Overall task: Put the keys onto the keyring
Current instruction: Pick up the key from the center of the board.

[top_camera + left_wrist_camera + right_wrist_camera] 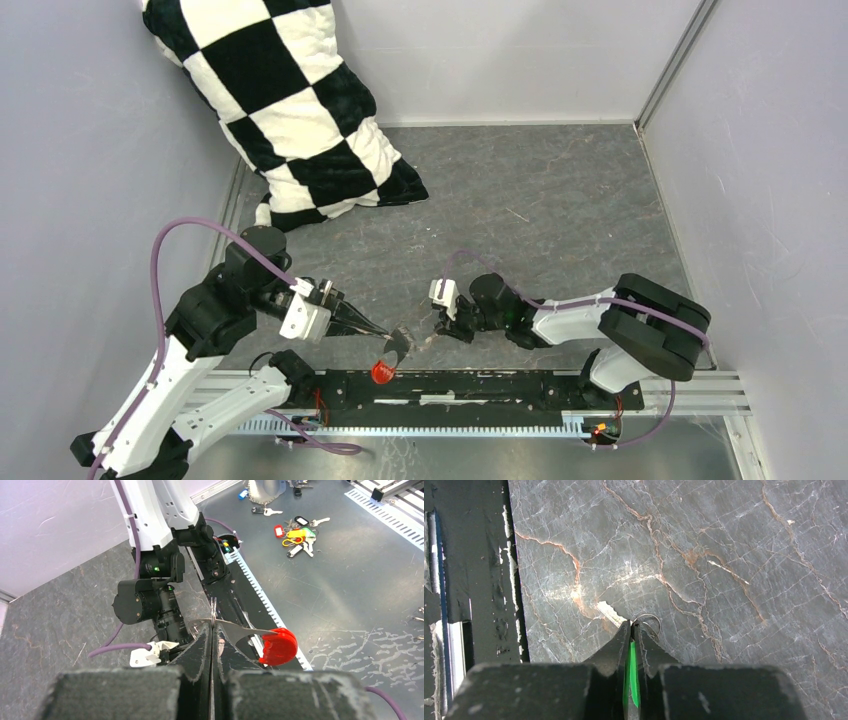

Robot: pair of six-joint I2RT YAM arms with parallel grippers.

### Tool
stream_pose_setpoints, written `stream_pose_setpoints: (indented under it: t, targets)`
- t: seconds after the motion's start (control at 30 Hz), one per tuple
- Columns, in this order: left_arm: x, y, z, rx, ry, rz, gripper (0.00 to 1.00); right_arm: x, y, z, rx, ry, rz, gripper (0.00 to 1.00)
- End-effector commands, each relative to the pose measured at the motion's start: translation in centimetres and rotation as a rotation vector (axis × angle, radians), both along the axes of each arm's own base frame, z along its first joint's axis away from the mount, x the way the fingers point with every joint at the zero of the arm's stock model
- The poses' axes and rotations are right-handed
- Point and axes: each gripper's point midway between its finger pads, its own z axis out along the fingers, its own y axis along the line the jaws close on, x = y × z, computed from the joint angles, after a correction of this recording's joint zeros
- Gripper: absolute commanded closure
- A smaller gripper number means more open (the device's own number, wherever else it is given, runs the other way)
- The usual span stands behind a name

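Keyring (214,611): its thin metal ring is pinched edge-on between the pressed-together fingers of the left hand (212,630) and stands up just past the tips. From there a flat silvery link runs right to the red tag (278,646), which hangs by the black rail (235,597) at the near edge; whether it touches the rail cannot be told.

The key (631,672) is in the right hand (633,627), whose fingers are closed on the green head. A small wire loop (649,621) pokes out beyond the tips, and a pale toothed strip shows just left of them, over the grey surface (734,555).

From above, the two hands face each other, tips near but apart. A checked pillow (290,100) lies far left. Spare keys (300,532) lie in a heap off the surface.
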Motion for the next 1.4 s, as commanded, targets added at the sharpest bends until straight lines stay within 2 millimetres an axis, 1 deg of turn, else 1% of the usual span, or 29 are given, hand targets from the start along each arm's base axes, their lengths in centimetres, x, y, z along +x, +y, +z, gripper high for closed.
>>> stream_pose_setpoints:
  t: [0.0,0.17,0.3,0.4,0.5,0.6,0.67,0.8,0.87,0.93,0.97,1.0,1.03,1.07,1.13,1.2,1.23,1.27,1.3,1.37]
  targets:
    - [-0.7,0.0,1.5,-0.044,-0.002,-0.033,0.98,1.2,1.6,1.7,0.065,-0.018,-0.019,0.91]
    - [-0.8,0.0,1.7,-0.047,0.005,-0.035,0.98,1.6,1.2,1.6,0.07,-0.011,-0.046,0.94]
    - [-0.8,0.0,1.6,-0.046,0.01,-0.036,0.98,1.7,0.9,2.1,0.092,-0.01,-0.051,1.0]
    - [-0.7,-0.1,1.4,-0.045,0.01,-0.033,0.98,1.5,1.3,3.2,0.125,-0.015,-0.023,1.0]
    - [-0.7,0.0,1.3,-0.044,0.01,-0.031,0.98,0.9,1.9,4.4,0.151,-0.012,0.032,1.0]
    - [-0.6,0.0,1.2,-0.041,0.01,-0.028,0.98,0.2,2.0,5.4,0.171,-0.015,0.088,1.0]
    - [-0.7,0.0,1.1,-0.04,0.009,-0.028,0.98,0.3,1.7,5.7,0.169,-0.026,0.086,1.0]
    - [-0.7,0.0,1.0,-0.04,0.01,-0.03,0.98,0.1,1.3,5.3,0.162,-0.012,0.088,1.0]
    - [-0.7,0.1,1.1,-0.04,0.008,-0.026,0.98,0.3,1.3,5.6,0.161,-0.018,0.085,0.99]
    - [-0.6,0.0,1.0,-0.037,0.007,-0.022,0.98,0.6,1.3,6.8,0.168,-0.057,0.083,1.0]
    - [-0.6,0.1,0.9,-0.035,0.006,-0.02,0.98,0.8,1.3,8.1,0.181,-0.093,0.095,0.99]
    - [-0.5,0.0,0.8,-0.032,0.005,-0.02,0.98,0.7,1.2,9.0,0.181,-0.116,0.111,0.99]
    - [-0.4,0.0,0.6,-0.028,0.007,-0.018,0.98,0.7,1.2,10.4,0.193,-0.16,0.131,0.99]
    - [-0.4,0.0,0.4,-0.024,0.013,-0.019,0.98,0.4,1.0,11.1,0.184,-0.194,0.153,0.99]
    - [-0.5,-0.1,0.2,-0.021,0.024,-0.031,0.98,0.0,0.4,13.3,0.181,-0.296,0.193,0.99]
    - [-0.4,-0.3,0.0,-0.018,0.03,-0.037,0.98,-0.2,-0.1,15.8,0.194,-0.368,0.217,1.0]
    - [-0.3,-0.3,-0.1,-0.016,0.032,-0.038,0.98,-0.4,-0.4,16.5,0.184,-0.382,0.227,0.99]
    - [-0.1,-0.5,-0.1,-0.015,0.031,-0.036,0.98,-0.3,-0.5,17.8,0.184,-0.394,0.229,0.99]
    - [0.0,-0.5,0.0,-0.014,0.031,-0.034,0.98,-0.4,-0.7,18.3,0.166,-0.389,0.239,0.99]
    - [0.1,-0.7,0.0,-0.012,0.036,-0.038,0.98,-0.5,-0.6,20.7,0.164,-0.425,0.264,0.99]
